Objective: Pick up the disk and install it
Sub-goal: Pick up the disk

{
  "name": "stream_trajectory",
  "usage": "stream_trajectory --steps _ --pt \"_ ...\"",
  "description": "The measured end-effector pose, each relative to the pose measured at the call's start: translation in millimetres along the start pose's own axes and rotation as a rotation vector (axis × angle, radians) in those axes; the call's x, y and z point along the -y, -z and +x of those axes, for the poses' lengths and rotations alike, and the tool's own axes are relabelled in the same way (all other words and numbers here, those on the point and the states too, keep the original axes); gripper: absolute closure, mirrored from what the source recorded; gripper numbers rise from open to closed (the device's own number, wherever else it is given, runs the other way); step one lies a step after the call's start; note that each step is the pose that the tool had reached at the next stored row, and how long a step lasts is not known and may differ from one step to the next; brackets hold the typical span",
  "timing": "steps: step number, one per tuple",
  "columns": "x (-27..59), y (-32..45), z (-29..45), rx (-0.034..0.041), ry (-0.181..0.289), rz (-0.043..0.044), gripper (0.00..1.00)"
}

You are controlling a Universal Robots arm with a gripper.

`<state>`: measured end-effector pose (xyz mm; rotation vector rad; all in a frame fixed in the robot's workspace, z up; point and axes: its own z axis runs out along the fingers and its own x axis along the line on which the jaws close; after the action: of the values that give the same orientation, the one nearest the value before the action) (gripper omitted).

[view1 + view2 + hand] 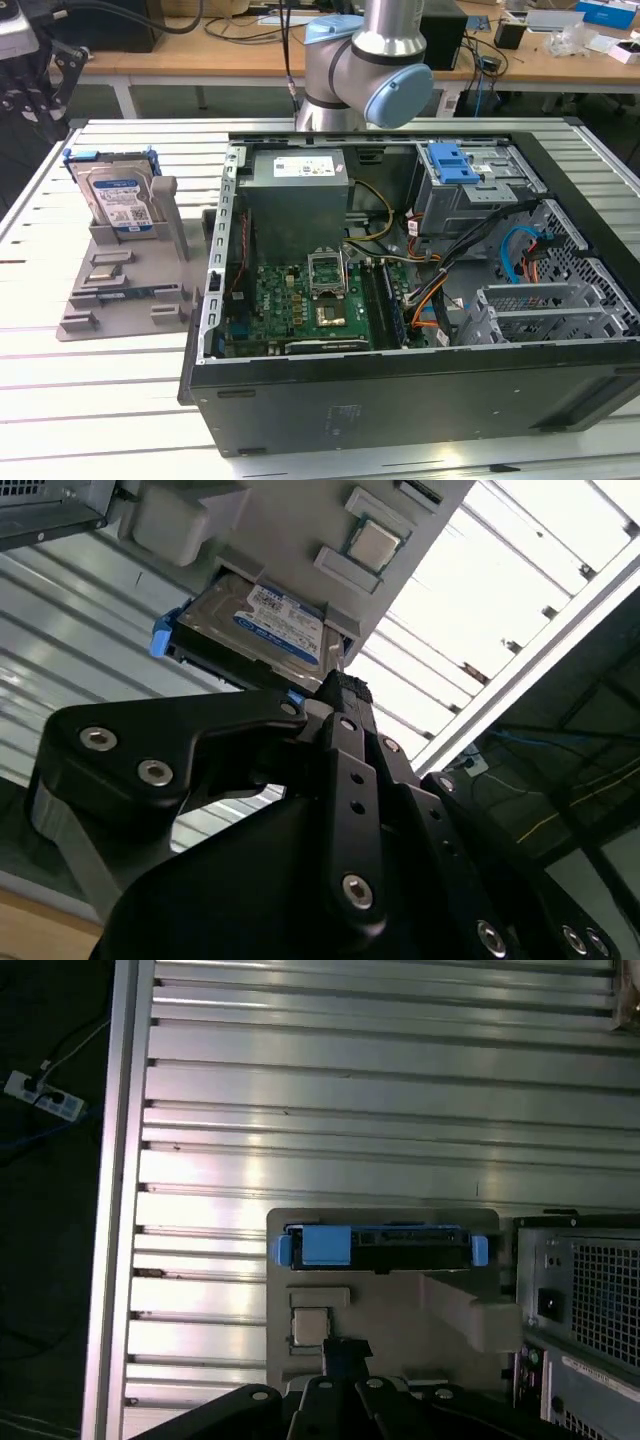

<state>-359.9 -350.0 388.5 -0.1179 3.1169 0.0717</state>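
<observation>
**The disk waits in its grey holder beside the computer**

The disk (118, 198) stands on its edge in a slot of a grey plastic holder (130, 290). It is silver, with a white-and-blue label and a blue frame around it. In the exterior view the label faces the camera. The disk sits at about 9 o'clock from the open computer case (400, 390), and it is not inside the case.

In the first wrist view, the camera looks down on the thin top edge of the disk (375, 1247). A blue tab (325, 1245) sits on that edge. A small square chip (310, 1328) lies in the holder (400, 1300) just beside the disk. In the second wrist view, the label of the disk (265, 630) shows, and so does the chip (372, 545).

The black gripper (345, 1352) shows in both wrist views (343, 690) and points toward the disk. I cannot tell if it is open or closed. It is not holding the disk.

In the exterior view, the robot arm (365, 70) stands at 12 o'clock from the case. Inside the case, a grey power supply box (300, 185) sits at about 11 o'clock. A green board (300, 300) lies at about 7 o'clock. A silver drive cage (470, 195) with a blue latch (452, 162) on top sits at about 2 o'clock. The holder and the case both rest on a ribbed metal table (100, 400).
</observation>
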Motion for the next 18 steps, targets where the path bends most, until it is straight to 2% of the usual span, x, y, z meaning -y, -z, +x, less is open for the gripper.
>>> stream_trajectory --steps 6,12,18 --pt "0.0 0.0 0.0 -0.007 0.156 -0.0036 0.89" --pt "0.0 0.0 0.0 -0.0108 0.24 -0.0055 0.89" --pt "0.0 0.0 0.0 -0.0155 0.344 -0.0079 0.89"
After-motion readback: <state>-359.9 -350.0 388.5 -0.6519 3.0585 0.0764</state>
